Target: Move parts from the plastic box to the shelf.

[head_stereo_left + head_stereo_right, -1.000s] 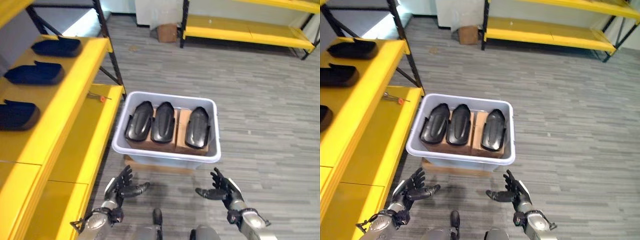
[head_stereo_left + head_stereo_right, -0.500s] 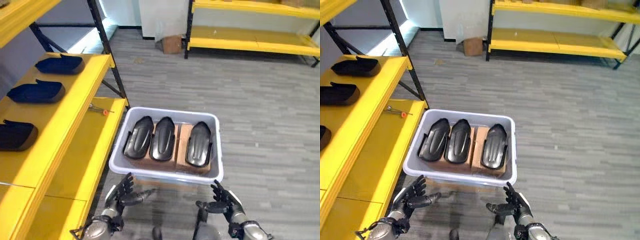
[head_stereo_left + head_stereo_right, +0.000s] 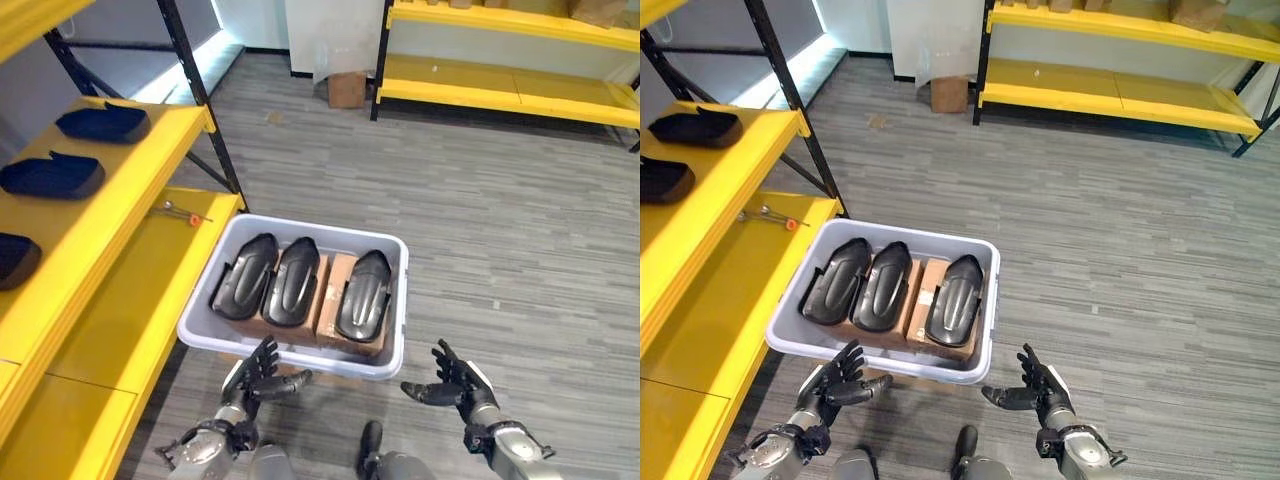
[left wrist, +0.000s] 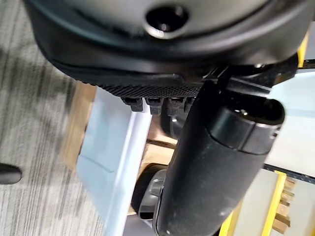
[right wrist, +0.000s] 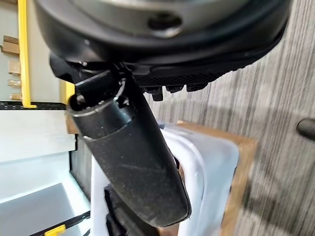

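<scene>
Left robot hand point(image 3: 258, 375), right robot hand point(image 3: 448, 378) spread, empty, near plastic box point(image 3: 230, 338); no legible writing.

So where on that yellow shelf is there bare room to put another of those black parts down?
The upper shelf board is bare between the three dark parts along its back and its front edge. The lower board is bare nearer than the small tool. The plastic box is crowded: three black parts side by side. Both hands are open.

Plastic box point(image 3: 385, 360) before both hands
</scene>
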Controlling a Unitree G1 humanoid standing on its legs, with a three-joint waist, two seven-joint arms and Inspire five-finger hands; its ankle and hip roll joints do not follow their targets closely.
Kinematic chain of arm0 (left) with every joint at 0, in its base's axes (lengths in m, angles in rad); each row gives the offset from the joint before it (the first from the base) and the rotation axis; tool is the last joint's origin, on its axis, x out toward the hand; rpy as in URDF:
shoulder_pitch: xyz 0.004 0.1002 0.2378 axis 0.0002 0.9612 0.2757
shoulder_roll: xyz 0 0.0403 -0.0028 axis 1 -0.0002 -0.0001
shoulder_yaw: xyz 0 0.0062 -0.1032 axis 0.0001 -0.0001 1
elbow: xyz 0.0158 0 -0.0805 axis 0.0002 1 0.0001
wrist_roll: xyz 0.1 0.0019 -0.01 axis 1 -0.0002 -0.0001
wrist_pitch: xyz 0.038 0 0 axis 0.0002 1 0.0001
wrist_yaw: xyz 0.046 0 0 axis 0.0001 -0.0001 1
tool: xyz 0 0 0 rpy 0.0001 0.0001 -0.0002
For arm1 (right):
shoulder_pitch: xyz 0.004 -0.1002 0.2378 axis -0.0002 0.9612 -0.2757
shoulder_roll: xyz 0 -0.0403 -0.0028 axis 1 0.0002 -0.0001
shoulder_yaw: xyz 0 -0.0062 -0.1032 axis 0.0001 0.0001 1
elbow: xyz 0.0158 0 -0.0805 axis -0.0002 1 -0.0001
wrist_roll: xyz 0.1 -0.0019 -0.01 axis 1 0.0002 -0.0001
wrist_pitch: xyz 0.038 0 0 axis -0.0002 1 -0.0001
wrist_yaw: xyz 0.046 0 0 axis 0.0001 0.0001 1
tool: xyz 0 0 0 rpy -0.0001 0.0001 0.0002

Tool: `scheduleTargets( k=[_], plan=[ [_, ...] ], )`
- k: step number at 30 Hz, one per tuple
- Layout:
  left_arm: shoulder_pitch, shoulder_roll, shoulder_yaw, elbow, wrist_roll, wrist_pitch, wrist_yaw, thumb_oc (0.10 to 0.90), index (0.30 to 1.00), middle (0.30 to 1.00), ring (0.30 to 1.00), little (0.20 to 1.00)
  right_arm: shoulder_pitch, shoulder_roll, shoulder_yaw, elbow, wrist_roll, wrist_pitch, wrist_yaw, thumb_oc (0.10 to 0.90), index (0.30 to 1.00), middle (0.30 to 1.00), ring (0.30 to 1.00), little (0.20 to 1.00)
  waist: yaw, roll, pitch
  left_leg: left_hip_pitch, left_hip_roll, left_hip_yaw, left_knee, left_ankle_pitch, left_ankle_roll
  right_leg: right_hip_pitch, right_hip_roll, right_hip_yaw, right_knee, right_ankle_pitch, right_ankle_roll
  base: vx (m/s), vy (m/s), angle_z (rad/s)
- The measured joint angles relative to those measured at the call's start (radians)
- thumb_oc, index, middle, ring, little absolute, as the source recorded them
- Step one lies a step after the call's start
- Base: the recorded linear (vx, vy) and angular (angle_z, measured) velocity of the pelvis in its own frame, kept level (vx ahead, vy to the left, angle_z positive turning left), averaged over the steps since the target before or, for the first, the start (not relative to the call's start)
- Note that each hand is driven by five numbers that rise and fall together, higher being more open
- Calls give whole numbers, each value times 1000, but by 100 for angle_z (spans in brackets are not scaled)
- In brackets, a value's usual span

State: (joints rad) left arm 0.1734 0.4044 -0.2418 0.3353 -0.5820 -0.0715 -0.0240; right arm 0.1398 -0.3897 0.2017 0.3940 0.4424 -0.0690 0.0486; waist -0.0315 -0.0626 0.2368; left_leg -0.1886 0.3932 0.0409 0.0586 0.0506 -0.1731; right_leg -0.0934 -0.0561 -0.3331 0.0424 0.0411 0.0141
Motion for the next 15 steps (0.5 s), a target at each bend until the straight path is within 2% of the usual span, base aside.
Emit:
scheduleTargets(
  k=[2,4,5,6,7,8,10,11,15],
  plan=[
    [18,-7,2,15,0,3,1,900,1000,1000,1000,1000,-4,-2,-5,-1,12,-1,-3,900,1000,1000,1000,1000,9,3,0,52,28,9,-64,8,-10,-8,9,29,20,-10,-5,115,235,-58],
    [29,-7,-1,19,1,9,-3,900,1000,1000,1000,1000,1,-11,-21,-8,13,-1,-3,900,1000,1000,1000,1000,-1,16,-1,101,-43,13,-54,9,-6,-4,-24,46,32,-5,1,95,256,-51],
    [25,-9,-2,11,1,8,-4,900,1000,1000,1000,1000,25,-24,-37,-35,13,0,-3,900,1000,1000,1000,1000,-21,41,-3,104,-75,44,-25,8,-1,-2,-35,40,35,0,10,98,239,-6],
    [16,-15,-2,6,1,7,-6,900,1000,1000,1000,1000,53,-37,-56,-69,13,0,-3,900,1000,1000,1000,1000,-25,67,-4,109,-98,68,-11,-6,24,-8,-41,38,47,0,19,95,224,-3],
    [2,-8,10,7,2,4,-4,900,1000,1000,1000,1000,66,-28,-60,-77,13,1,-3,900,1000,1000,1000,1000,-20,54,0,118,-130,83,-9,8,17,-20,-77,52,68,-2,37,80,179,-13],
    [0,11,12,3,2,4,-2,900,1000,1000,1000,1000,95,-21,-57,-100,13,1,3,900,1000,1000,1000,1000,-19,28,-4,123,-172,103,-11,2,42,-22,-125,51,66,6,54,69,170,-11],
    [13,43,24,-23,3,4,-2,900,1000,1000,1000,1000,135,4,-51,-133,13,2,15,900,1000,1000,1000,1000,-19,-2,-20,122,-233,123,-9,-14,77,-18,-188,52,55,18,72,73,166,2],
    [29,60,38,-31,6,3,-2,900,1000,1000,1000,1000,149,27,-46,-152,13,3,18,900,1000,1000,1000,1000,-19,-16,-25,121,-269,130,8,-32,101,0,-227,52,38,52,88,62,135,4],
    [61,69,53,-32,9,1,-2,900,1000,1000,1000,1000,126,31,-47,-197,7,-1,15,900,1000,1000,1000,1000,-16,-21,-26,117,-286,138,34,-46,103,4,-245,56,31,67,113,39,71,-1]
  ],
)
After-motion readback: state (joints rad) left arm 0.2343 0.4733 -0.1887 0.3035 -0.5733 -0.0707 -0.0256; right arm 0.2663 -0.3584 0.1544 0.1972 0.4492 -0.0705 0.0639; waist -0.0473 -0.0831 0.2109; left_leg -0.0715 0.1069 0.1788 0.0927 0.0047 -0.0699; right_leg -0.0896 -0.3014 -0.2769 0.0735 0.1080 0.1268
